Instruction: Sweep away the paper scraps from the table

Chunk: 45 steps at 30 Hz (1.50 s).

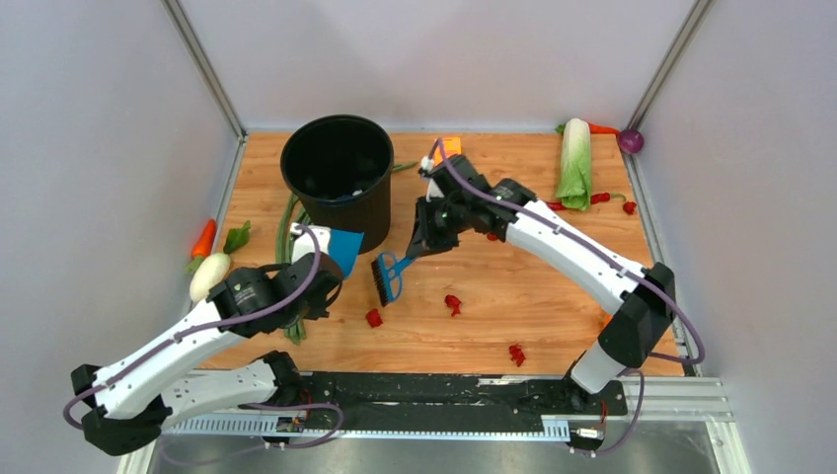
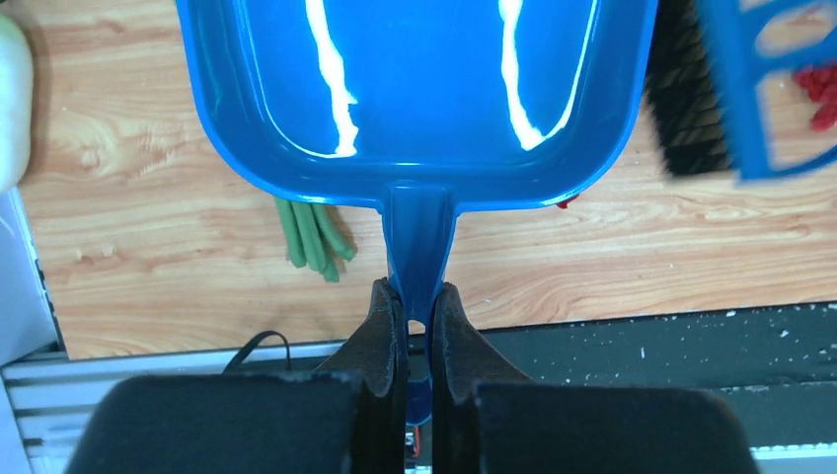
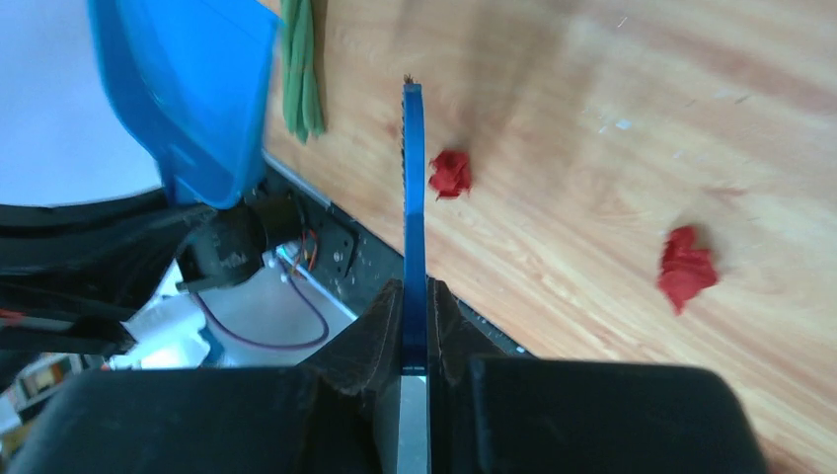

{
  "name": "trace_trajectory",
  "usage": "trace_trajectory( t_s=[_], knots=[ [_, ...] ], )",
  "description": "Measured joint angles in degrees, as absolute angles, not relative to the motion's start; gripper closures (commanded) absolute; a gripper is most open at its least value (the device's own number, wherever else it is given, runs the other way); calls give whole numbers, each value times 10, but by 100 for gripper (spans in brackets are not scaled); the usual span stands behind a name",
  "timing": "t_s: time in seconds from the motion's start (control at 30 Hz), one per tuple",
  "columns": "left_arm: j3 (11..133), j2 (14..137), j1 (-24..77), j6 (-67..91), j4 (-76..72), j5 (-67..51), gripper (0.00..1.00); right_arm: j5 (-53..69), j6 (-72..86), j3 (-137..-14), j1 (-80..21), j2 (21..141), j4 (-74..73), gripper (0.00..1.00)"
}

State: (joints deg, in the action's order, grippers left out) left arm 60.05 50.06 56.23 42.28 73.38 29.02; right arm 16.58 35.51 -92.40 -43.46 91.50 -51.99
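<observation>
Noted left arm [image 1: 178,348] bent low, reaching forward; left gripper [image 2: 419,301] clamped on dustpan [image 2: 424,89] handle. Saw right arm [image 1: 572,247] arched leftward; right gripper [image 3: 415,292] pinching brush [image 3: 413,178] handle.

Left wrist view: the glossy blue plastic dustpan [image 2: 424,89] runs off the top edge, so its front lip is unseen. It covers the upper ends of a bunch of green beans [image 2: 314,235]. A blurred blue-handled brush with black bristles [image 2: 691,118] is cut by the top and right edges. Crumpled red paper scraps [image 2: 817,87] show through its handle and just below the dustpan's edge. Top view: the white left arm [image 1: 188,341] hides most of the dustpan, and the round black bucket [image 1: 296,163] is too dark inside to read.
</observation>
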Motion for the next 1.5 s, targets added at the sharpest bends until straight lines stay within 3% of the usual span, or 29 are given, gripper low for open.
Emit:
trace_trajectory(
  t_s=[0.43, 0.67, 1.0, 1.17, 1.5],
  knots=[
    [601, 430, 562, 522, 771, 312, 100, 174, 380, -892, -551, 1029, -433, 100],
    [604, 431, 562, 524, 771, 305, 100, 148, 376, -838, -596, 1034, -393, 100],
    [604, 462, 562, 464, 773, 273, 100, 76, 346, -739, -485, 921, -416, 100],
    [583, 495, 562, 423, 773, 251, 100, 26, 315, -739, -428, 865, -471, 100],
    [551, 566, 562, 377, 704, 192, 100, 16, 288, -786, -415, 827, -555, 100]
  ],
)
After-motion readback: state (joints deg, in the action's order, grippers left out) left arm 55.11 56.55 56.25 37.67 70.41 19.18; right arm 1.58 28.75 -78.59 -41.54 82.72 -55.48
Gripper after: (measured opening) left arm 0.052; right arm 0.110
